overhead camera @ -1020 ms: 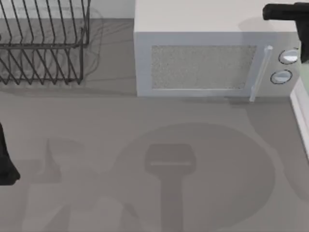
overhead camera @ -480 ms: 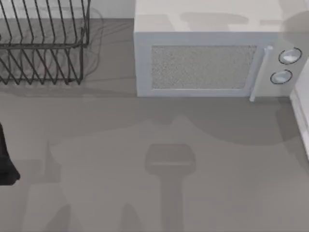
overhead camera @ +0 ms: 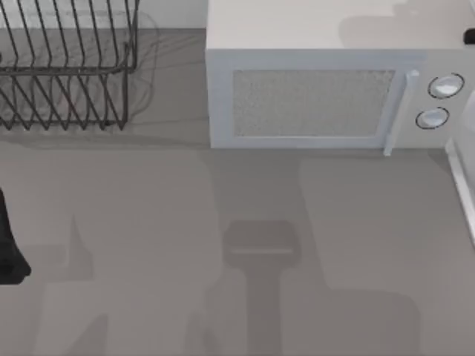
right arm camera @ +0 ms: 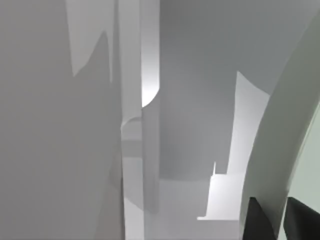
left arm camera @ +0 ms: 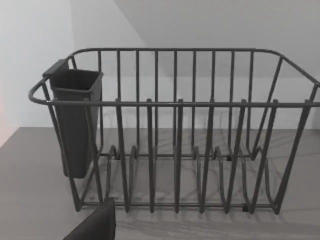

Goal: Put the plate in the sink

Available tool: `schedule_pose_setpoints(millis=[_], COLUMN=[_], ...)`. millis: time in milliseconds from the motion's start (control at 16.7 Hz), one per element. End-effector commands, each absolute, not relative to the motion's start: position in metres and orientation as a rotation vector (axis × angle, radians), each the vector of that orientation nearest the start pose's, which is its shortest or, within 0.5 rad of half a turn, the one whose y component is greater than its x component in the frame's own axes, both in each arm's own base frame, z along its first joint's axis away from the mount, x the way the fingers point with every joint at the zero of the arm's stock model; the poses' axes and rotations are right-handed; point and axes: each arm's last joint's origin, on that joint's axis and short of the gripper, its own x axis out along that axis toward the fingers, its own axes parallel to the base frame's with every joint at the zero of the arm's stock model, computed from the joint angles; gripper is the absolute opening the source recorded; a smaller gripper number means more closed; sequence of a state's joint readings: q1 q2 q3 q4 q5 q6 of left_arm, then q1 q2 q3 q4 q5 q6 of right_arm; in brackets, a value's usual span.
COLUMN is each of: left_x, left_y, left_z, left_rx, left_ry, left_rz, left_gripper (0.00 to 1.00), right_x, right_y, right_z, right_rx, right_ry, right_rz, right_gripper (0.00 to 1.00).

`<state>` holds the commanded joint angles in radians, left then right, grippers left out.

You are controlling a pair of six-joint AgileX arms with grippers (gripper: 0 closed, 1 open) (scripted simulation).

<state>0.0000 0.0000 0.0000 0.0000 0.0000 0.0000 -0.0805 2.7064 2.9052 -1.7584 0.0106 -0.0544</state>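
In the right wrist view the pale mint-green plate (right arm camera: 280, 125) runs as a curved edge-on band, held upright. My right gripper (right arm camera: 274, 205) is shut on its rim, one dark finger (right arm camera: 259, 222) on each side. In the top view a small black part of the right arm (overhead camera: 469, 35) sits at the right border above the microwave, and a pale curved edge of the plate (overhead camera: 470, 122) shows beside it. The sink's thin white rim (overhead camera: 462, 185) runs along the table's right side. My left arm (overhead camera: 9, 248) is parked at the left edge.
A grey microwave (overhead camera: 319, 96) stands at the back, just left of the sink rim. A black wire dish rack (overhead camera: 67, 67) with a dark cutlery cup (left arm camera: 75, 120) fills the back left corner. Grey tabletop (overhead camera: 223, 222) stretches across the front.
The right arm has moved off toward the right border, leaving a small black tip in the top view. The plate's large round shadow on the table is gone. The left arm has not moved.
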Motion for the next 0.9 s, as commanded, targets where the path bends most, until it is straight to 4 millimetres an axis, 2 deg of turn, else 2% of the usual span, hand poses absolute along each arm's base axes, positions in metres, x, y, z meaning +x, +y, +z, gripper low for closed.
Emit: schedule_pose_setpoints(millis=[300,900], left_x=[0.1057,0.1057], left_y=[-0.0012,-0.0012], left_z=[0.1600,0.1600], left_rx=[0.000,0.000], left_ry=[0.000,0.000], left_rz=[0.000,0.000], left_gripper=[1.00,1.00], right_x=[0.4943,0.4943], right_y=[-0.0332,-0.0332], right_z=[0.2171,0.2171], right_rx=[0.008,0.008], right_ry=[1.567,1.567], right_rz=[-0.007,-0.007], right_gripper=[0.00,0.75])
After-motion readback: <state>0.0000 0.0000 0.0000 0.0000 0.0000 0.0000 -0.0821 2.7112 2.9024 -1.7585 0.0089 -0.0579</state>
